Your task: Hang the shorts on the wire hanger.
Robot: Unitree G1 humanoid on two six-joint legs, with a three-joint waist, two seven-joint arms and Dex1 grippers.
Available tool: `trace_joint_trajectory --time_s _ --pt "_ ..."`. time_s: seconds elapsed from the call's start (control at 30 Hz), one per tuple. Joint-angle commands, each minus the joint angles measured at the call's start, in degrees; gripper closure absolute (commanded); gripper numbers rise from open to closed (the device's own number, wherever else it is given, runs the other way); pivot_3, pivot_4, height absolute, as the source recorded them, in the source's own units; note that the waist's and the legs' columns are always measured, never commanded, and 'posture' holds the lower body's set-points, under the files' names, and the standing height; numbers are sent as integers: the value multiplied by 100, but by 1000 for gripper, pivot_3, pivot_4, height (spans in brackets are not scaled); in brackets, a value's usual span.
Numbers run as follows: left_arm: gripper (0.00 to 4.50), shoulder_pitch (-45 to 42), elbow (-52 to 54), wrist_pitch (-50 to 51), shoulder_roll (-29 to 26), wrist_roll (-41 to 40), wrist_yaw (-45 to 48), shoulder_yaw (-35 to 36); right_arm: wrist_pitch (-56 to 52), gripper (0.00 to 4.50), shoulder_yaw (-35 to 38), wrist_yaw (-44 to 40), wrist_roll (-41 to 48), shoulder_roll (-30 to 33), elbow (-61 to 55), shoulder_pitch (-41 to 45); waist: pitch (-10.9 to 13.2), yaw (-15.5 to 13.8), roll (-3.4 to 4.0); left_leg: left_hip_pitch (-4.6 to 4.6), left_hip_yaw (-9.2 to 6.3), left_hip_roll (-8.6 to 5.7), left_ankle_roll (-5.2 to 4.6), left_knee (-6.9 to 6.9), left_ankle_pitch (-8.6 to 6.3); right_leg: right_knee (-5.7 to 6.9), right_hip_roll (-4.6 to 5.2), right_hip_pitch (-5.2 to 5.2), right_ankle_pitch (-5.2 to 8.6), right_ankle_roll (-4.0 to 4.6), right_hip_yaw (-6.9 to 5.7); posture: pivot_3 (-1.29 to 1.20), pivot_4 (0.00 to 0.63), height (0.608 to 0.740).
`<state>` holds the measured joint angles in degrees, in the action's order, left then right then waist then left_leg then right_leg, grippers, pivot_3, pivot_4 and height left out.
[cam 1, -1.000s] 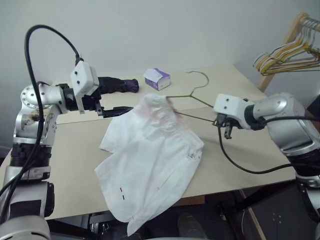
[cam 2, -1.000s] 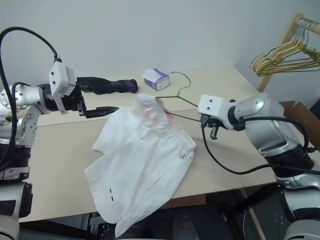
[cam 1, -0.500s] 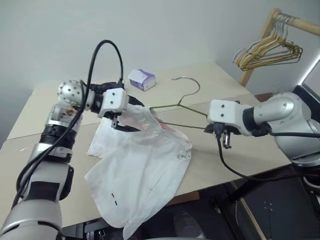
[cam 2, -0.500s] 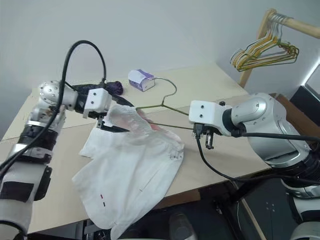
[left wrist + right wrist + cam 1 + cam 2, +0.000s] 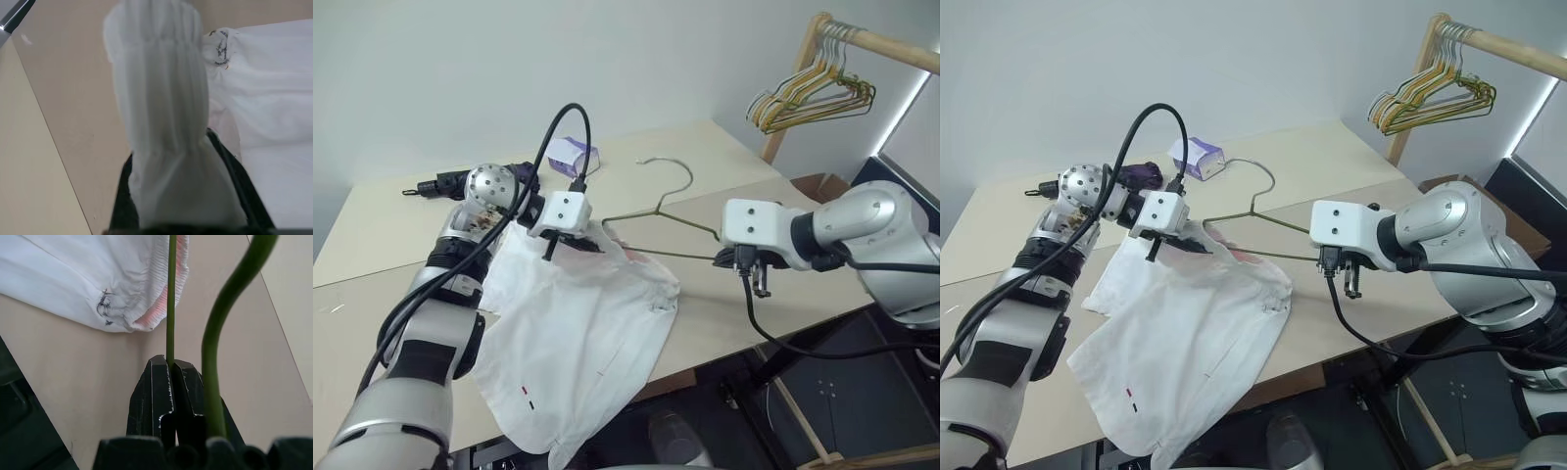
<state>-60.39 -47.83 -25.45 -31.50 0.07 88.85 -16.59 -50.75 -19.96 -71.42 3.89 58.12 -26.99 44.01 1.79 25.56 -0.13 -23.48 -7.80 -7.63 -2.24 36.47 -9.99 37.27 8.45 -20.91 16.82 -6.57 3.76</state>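
Bright, even indoor light; wrist views blur up close.

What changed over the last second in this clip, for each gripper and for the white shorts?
The left gripper, open beside the cloth a second ago, came down onto the gathered waistband of the white cloth shorts and shut on it. The camera view also swung, so the table's shift in frame is not real movement. Unchanged: the right gripper stays clamped on the thin olive-grey wire hanger, whose far end sits in the waistband; the shorts still drape over the table edge.
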Motion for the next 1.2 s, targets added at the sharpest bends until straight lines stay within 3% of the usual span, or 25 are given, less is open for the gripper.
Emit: trace_joint_trajectory --time_s 0.03,0.17,0.3,0.4,0.5,0.63,0.73,0.83,0.93,1.03,1.2 --pt "4471 -100 97 -1 -45 -141 136 153 13 4500 194 -53 203 37 -190 190 0 18 0 -1 0 0 0 0 0 0 0 0 0 0 0 -380 0 740" --pt "4471 -19 228 173 -59 -257 156 269 310 4500 289 -32 279 -13 -144 120 0 24 0 0 0 0 0 2 0 3 0 0 0 -1 0 -375 0 740" --pt "4500 74 412 479 -72 -396 189 416 539 3425 368 121 205 22 -50 25 0 28 0 -1 1 0 0 7 0 21 2 -5 4 -8 1 -370 0 740" --pt "4500 220 616 725 -163 -455 129 509 562 2378 576 206 213 162 111 -81 0 23 0 0 1 -1 -1 13 0 36 4 -6 11 -18 1 -366 0 740" --pt "4500 414 869 989 -284 -540 122 602 452 1283 983 421 231 314 307 -258 0 22 -1 -1 1 -1 -1 17 0 38 4 -7 11 -18 0 -360 0 740" --pt "4500 714 1232 1367 -427 -625 -83 725 83 21 2170 743 465 543 505 -842 0 -5 -1 2 3 -1 -1 17 -1 47 5 -8 8 -14 4 -352 0 740" --pt "4500 881 1425 1629 -446 -684 -322 848 -23 21 3330 667 776 677 521 -1655 0 -102 -2 -1 3 -2 -2 18 -1 46 5 -7 8 -14 4 -357 0 740" --pt "4500 1035 1661 1839 -462 -773 -425 934 112 21 4388 480 1134 430 540 -2711 -3 -148 -7 -5 3 -2 -5 24 -3 43 3 -3 9 -14 3 -363 0 740" --pt "4500 1097 1784 1966 -505 -815 -473 960 476 21 4770 540 1438 -107 336 -3578 -8 -178 -14 4 8 -2 -10 33 -7 38 5 13 10 -17 4 -364 0 740" --pt "4500 1096 1800 2004 -535 -816 -495 964 590 21 4498 991 1685 -903 0 -3988 -17 -141 -26 28 8 7 -9 34 -8 34 0 40 13 -23 2 -365 0 740" --pt "4500 1042 1836 2127 -513 -843 -497 951 441 21 2986 2243 1546 -2477 39 -3759 -19 -80 -26 54 11 11 -10 30 -9 24 0 65 11 -25 5 -356 0 740"
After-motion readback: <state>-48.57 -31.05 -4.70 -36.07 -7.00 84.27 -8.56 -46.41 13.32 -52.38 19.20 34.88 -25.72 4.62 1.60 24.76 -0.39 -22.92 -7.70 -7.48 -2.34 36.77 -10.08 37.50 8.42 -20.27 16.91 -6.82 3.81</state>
